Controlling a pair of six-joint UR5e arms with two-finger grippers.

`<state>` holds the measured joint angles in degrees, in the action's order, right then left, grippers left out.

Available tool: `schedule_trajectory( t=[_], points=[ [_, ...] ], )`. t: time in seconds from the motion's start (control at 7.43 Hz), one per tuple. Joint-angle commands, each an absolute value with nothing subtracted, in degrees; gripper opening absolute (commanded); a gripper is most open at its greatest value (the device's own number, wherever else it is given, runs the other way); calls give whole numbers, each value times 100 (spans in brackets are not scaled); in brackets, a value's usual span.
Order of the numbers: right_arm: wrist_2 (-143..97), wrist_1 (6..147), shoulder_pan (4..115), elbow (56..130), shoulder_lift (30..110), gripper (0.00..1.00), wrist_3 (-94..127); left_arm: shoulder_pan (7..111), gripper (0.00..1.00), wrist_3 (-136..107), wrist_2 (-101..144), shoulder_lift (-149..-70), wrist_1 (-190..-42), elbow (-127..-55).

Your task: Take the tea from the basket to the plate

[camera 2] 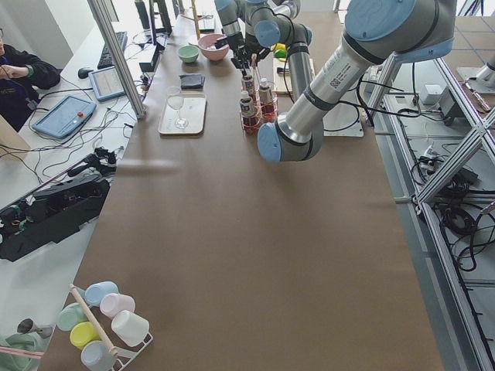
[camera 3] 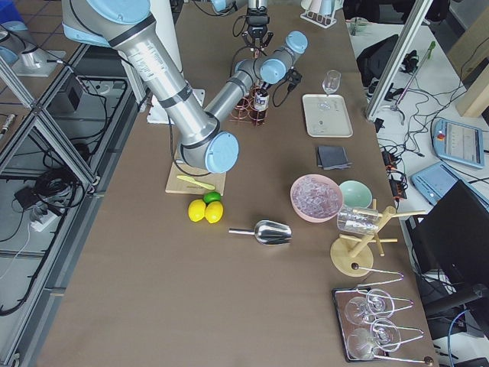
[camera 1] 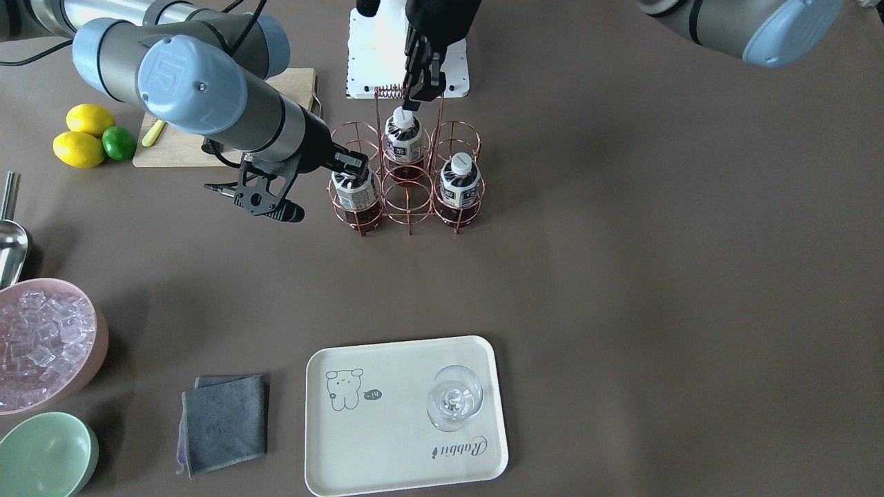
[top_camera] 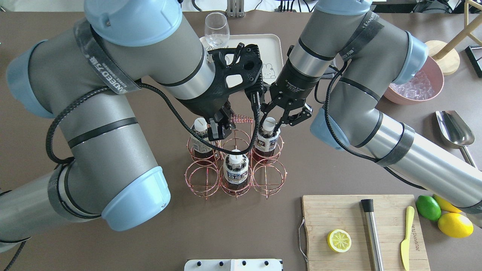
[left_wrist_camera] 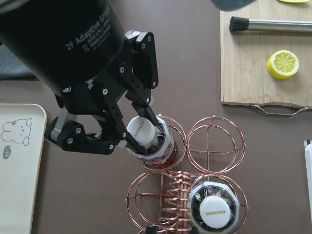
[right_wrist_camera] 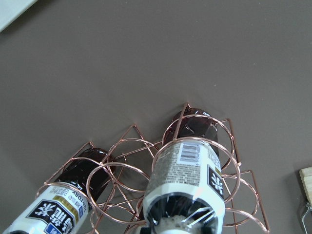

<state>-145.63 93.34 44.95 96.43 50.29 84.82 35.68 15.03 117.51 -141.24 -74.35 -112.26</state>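
A wide brown table [camera 1: 656, 276] fills the scene, with two grey and pale blue robot arms reaching in from its robot-side edge. A cream tray [camera 1: 387, 442] lies near the opposite edge, roughly midway along it, with an empty stemmed glass [camera 1: 452, 399] standing on one half. A copper wire basket [camera 1: 409, 219] with six ring cells and a tall handle stands mid-table, nearer the robot's edge and well apart from the tray.

Three small bottles of dark tea sit in the basket. The tea bottle [top_camera: 266, 141] being taken stands upright in the corner cell on the tray side, towards the table's right end. The right gripper [left_wrist_camera: 139, 132] is clamped on its neck, one finger on each side just under the white cap. The left gripper [camera 1: 414, 100] sits at the top bar of the handle, fingers drawn together and seemingly pinching it, probably to steady the basket.

The bottle looks full, so likely has some weight for its size. Its cap and neck should be stiff, while the thin labelled wall would probably give under a squeeze and the smooth plastic could slip. The neck below the cap seems the safest hold. A straight upward lift should clear the ring without dragging the light basket. The bare half of the tray keeps the bottle away from the fragile glass.
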Motion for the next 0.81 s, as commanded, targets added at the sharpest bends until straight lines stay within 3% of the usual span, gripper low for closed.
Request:
schedule_trajectory(
  t=[0.0,0.13,0.67],
  points=[
    [-14563,9334,4456,9650,5027,36,8481,3568,0,1503,11760,-14124,-7436,-11224],
    [-14572,9334,4447,9668,5027,0,8481,3568,0,1503,11760,-14124,-7436,-11232],
    [-15132,9701,4972,9712,4862,0,8481,3568,0,1503,11760,-14124,-7436,-11232]
  ],
)
